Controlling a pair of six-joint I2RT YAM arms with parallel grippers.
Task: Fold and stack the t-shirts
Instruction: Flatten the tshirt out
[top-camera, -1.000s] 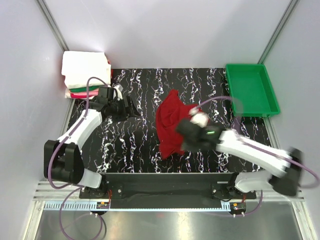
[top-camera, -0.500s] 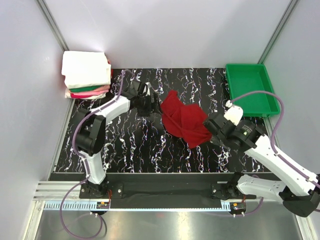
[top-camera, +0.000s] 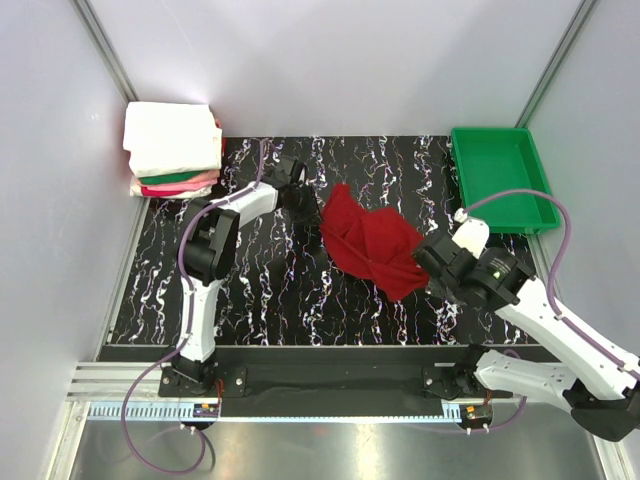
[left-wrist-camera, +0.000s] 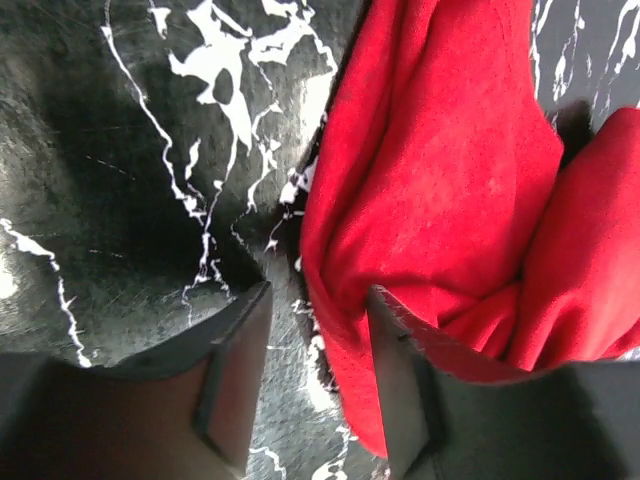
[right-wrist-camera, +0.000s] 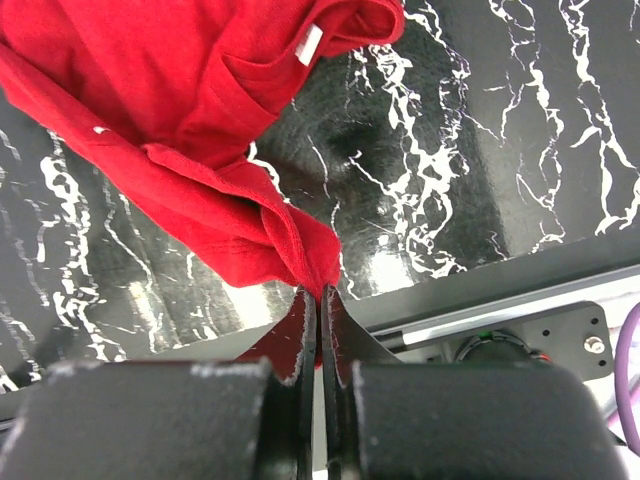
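Marbled tabletop (top-camera: 260, 300): right gripper (right-wrist-camera: 318, 300) clamps red t-shirt (top-camera: 365, 240) corner, left gripper (left-wrist-camera: 318, 300) gapes astride opposite edge, presumably to spread it.

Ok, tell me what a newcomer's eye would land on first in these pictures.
The crumpled red t-shirt in the middle of the black marbled table stands out, its near corner pinched by the right end effector. The left end effector sits open at its far left edge. Then the stack of folded shirts, far left corner, and the green tray, far right.
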